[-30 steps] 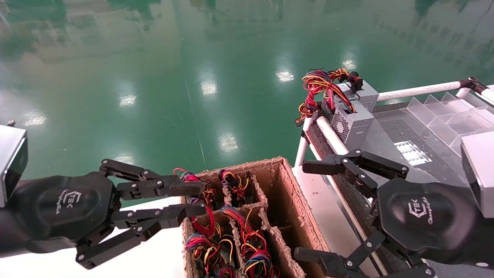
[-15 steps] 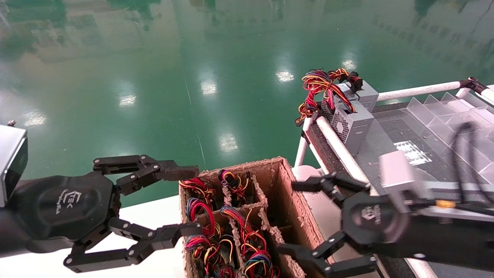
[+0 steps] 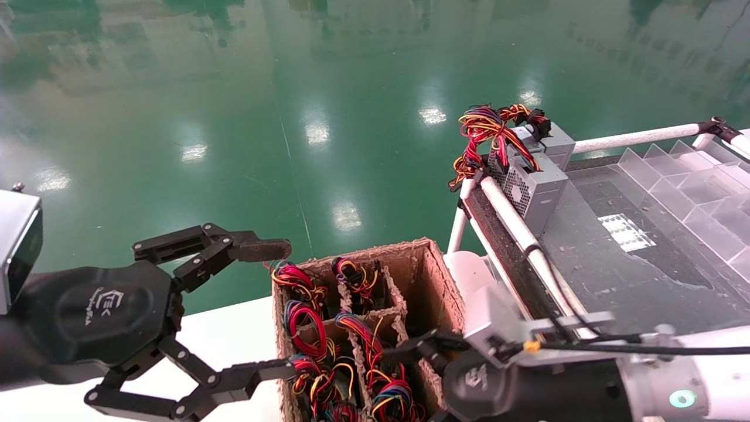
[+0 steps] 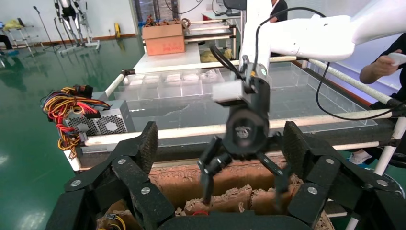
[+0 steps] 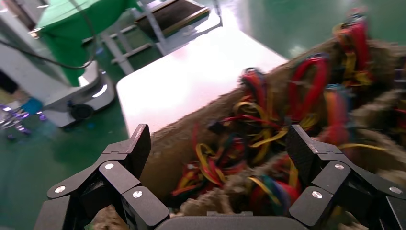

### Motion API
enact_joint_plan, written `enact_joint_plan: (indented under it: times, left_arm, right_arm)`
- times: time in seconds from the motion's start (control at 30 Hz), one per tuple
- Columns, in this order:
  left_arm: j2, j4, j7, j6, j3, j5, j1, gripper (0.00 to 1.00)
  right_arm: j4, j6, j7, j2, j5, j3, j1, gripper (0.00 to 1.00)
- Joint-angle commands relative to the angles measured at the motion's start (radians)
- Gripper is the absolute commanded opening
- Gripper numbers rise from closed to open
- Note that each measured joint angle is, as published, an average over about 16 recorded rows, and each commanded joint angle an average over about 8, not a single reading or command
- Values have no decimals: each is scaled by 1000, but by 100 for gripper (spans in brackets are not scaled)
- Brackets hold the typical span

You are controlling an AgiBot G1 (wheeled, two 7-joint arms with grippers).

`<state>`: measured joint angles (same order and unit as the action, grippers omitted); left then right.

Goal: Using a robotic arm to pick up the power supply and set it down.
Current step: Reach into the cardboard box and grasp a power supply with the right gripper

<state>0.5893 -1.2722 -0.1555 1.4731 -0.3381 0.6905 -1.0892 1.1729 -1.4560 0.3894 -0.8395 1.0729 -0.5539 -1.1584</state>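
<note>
Glossy green floor [image 3: 234, 117]; rough, fibrous brown cardboard box [image 3: 433, 281]; grey sheet-metal power supply [image 3: 536, 184] with perforated vent face; left tool [image 3: 266, 310] with glossy black plastic palm; smooth white bench [image 3: 228, 346].

The right gripper [image 5: 218, 158] hovers with jaws spread wide over a brown cardboard box [image 5: 177, 143]. Tangled red, yellow and blue wires [image 5: 268, 124] fill it. The box sits at the white tabletop [image 5: 191, 76] edge.

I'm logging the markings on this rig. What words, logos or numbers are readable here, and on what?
"TEK" with an emblem: on the left gripper, on its black palm.
Small script under it: too small to read.
White logo on the right gripper: too blurred to read.
No other readable text shows.
</note>
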Motion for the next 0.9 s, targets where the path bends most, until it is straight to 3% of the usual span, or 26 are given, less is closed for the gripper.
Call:
enact_joint_plan:
  times: [0.03, 0.57, 0.67, 0.83, 0.9]
  left_arm:
    - [0, 0, 0, 0, 0, 0, 0, 100]
    - [0, 0, 0, 0, 0, 0, 0, 100]
    - [0, 0, 0, 0, 0, 0, 0, 100]
    - [0, 0, 0, 0, -1, 0, 0, 100]
    - [0, 0, 0, 0, -1, 0, 0, 100]
  right_arm:
    - [-3, -8, 3, -19, 10, -15, 1, 100]
    - [26, 83, -11, -89, 102, -62, 56, 100]
    - [29, 92, -9, -99, 107, -65, 60, 75]
    - [26, 104, -6, -117, 119, -73, 60, 12]
    - [22, 109, -6, -123, 124, -75, 59, 2]
